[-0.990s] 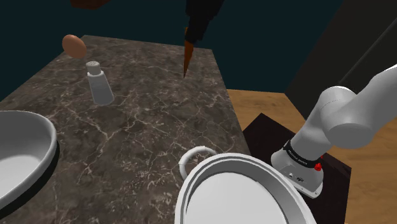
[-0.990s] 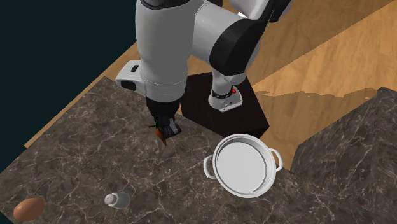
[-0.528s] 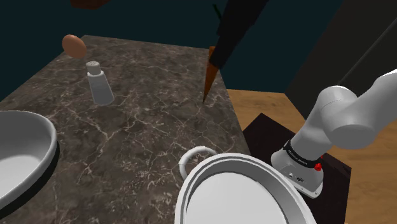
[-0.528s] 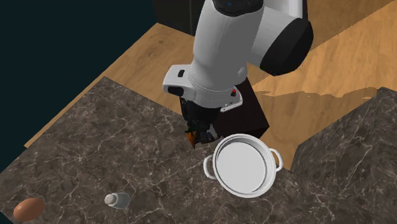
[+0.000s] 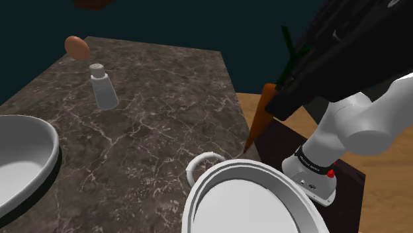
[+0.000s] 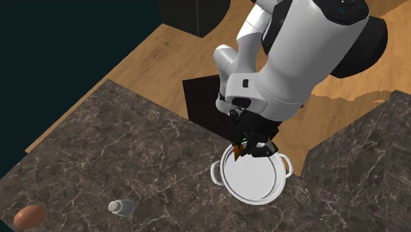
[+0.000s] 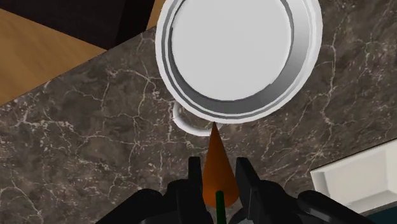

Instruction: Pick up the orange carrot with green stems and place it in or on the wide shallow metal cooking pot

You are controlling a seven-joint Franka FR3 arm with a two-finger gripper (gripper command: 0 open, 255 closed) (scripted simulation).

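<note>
Stone counter (image 7: 95,127), carrot (image 7: 215,168) clasped between jaws

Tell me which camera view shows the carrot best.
The shoulder view: the carrot hangs nearly whole, tip down, green stem up. The wrist view foreshortens it inside the pincer; the second exterior view gives a small orange bit.

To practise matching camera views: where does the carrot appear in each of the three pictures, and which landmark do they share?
Shoulder view: carrot right of centre, tip slanting down toward the pot's rim.
Second exterior view: carrot right of centre, small, at the pot's upper-left rim.
Wrist view: carrot clasped in the gripper, tip pointing at the pot's rim.
Shared landmark: the round white pot.
</note>
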